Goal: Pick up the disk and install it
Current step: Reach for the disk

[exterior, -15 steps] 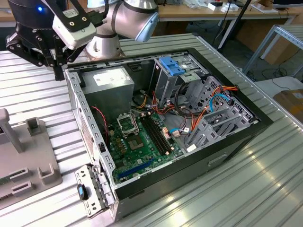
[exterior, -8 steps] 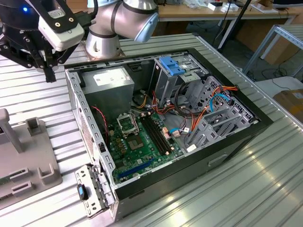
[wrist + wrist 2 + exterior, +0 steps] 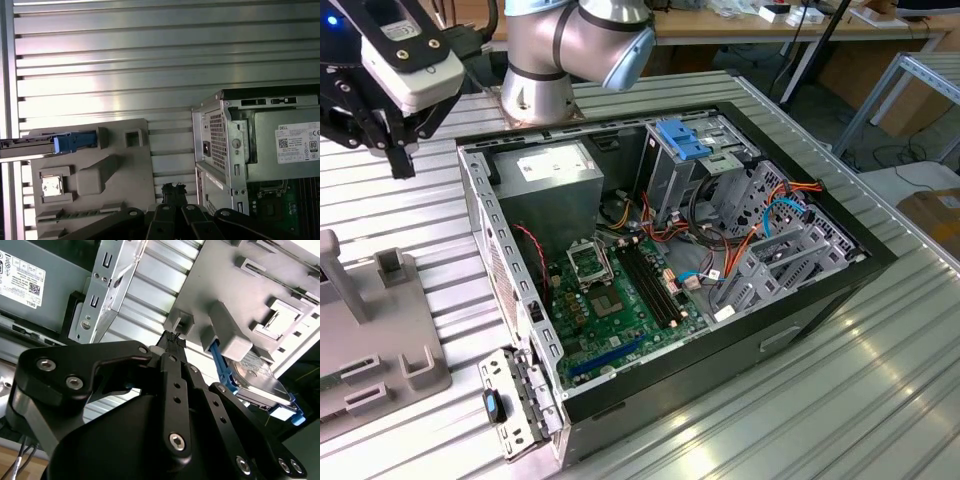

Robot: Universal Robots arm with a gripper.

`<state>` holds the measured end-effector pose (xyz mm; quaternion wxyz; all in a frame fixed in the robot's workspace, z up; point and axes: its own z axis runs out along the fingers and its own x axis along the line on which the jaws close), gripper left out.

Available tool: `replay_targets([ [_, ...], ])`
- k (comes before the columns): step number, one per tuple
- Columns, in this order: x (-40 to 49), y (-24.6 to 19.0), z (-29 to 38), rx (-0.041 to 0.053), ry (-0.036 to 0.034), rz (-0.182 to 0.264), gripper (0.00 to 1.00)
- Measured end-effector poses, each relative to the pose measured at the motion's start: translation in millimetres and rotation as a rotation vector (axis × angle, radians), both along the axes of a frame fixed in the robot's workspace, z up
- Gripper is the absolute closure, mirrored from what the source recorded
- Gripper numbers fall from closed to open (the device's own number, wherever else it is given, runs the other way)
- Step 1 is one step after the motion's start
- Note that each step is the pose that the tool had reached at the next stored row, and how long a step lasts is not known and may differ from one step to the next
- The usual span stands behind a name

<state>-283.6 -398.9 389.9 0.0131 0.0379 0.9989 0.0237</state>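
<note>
the gripper [image 3: 400,152] hangs over the ribbed metal table [image 3: 880,380] at the far end of the exterior view's left, up beside the arm's silver base [image 3: 555,60]. its black fingers are pressed together at the tips, with nothing between them. in both wrist views the tips [image 3: 172,340] [image 3: 173,189] meet at one point above the strip of bare table between the grey holder tray [image 3: 115,175] and the open computer case [image 3: 235,145].

the disk [image 3: 260,384] is in that tray, standing on its edge in a slot and leaning a little. in the second wrist view its grey face shows, with the bright blue frame running along its side, tucked under one of the tray's raised grey blocks [image 3: 227,335]. in the first wrist view it appears edge-on [image 3: 30,145], a thin grey strip with a blue end. the gripper is well apart from it and touches nothing.

in the exterior view the tray [image 3: 380,340] lies on the table to the left of the case [image 3: 720,340]. the case lies on its side with its panel off. inside are a green circuit board [image 3: 610,305], a grey power box [image 3: 555,170] at the far side, a metal cage topped by a blue bracket [image 3: 682,138], and a tangle of orange and blue wires [image 3: 770,215] at the right.
</note>
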Motion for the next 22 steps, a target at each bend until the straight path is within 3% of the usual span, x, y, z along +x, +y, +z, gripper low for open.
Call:
replay_targets([
  [14, -39.2, 0.0, -0.5, -0.0001, 0.0001, 0.000, 0.89],
  [18, -54.8, 0.0, -0.7, 0.0000, 0.0000, 0.000, 0.89],
  [22, -63.1, 0.0, -0.8, 0.0000, 0.0001, 0.000, 0.89],
])
